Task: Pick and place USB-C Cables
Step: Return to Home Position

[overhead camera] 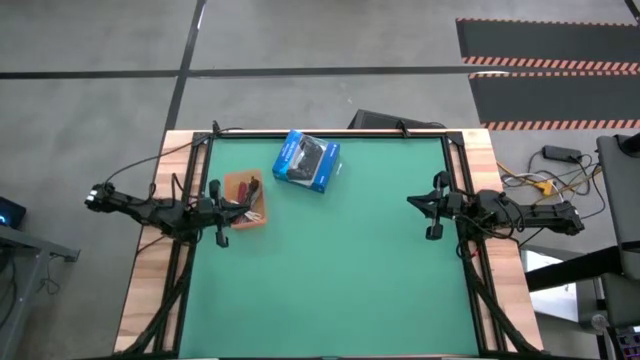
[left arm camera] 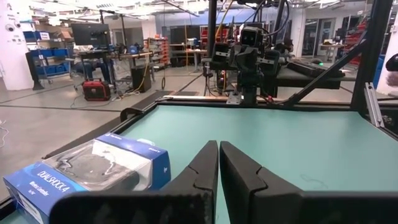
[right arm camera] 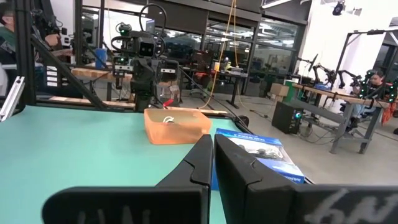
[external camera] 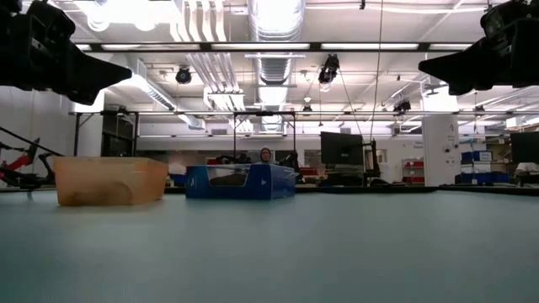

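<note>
From above, we see the USB-C cables (overhead camera: 250,196) lying tangled in the orange bin (overhead camera: 256,221) at about 10 o'clock on the green table (overhead camera: 340,290). The blue box (overhead camera: 307,162) sits near 12 o'clock. The left gripper (overhead camera: 232,208) hangs at the bin's 9 o'clock side, and the right gripper (overhead camera: 415,201) waits at 3 o'clock.

In the low view, bin (external camera: 109,181) and box (external camera: 240,181) stand near each other but apart, with both arms high above the table.

In the left wrist view, we find the left gripper's (left arm camera: 219,150) fingers pressed together, holding nothing.

The right wrist view shows the right gripper (right arm camera: 212,143) likewise closed and empty, and a white cable (right arm camera: 166,120) peeks out inside the bin (right arm camera: 180,132).
</note>
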Action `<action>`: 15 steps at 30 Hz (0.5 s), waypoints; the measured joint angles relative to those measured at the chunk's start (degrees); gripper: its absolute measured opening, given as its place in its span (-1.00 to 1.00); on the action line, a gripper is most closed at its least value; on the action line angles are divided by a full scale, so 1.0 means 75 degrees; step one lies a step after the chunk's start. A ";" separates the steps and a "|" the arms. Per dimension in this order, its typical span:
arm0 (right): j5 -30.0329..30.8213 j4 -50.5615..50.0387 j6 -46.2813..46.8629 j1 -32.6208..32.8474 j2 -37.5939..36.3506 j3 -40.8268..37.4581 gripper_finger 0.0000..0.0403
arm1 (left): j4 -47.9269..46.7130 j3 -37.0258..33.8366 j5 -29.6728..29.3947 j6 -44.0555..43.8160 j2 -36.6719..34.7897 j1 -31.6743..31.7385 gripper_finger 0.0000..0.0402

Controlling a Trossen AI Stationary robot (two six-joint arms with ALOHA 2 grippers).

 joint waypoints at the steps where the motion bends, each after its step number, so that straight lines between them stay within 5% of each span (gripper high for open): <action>1: 0.0003 0.0000 0.0000 0.0000 0.0000 0.0000 -0.96 | 0.0000 0.0000 0.0000 0.0000 -0.0003 0.0000 -1.00; 15: 0.0000 0.0000 0.0000 0.0001 0.0000 0.0000 -0.96 | 0.0000 0.0000 0.0000 0.0000 0.0048 -0.0001 -1.00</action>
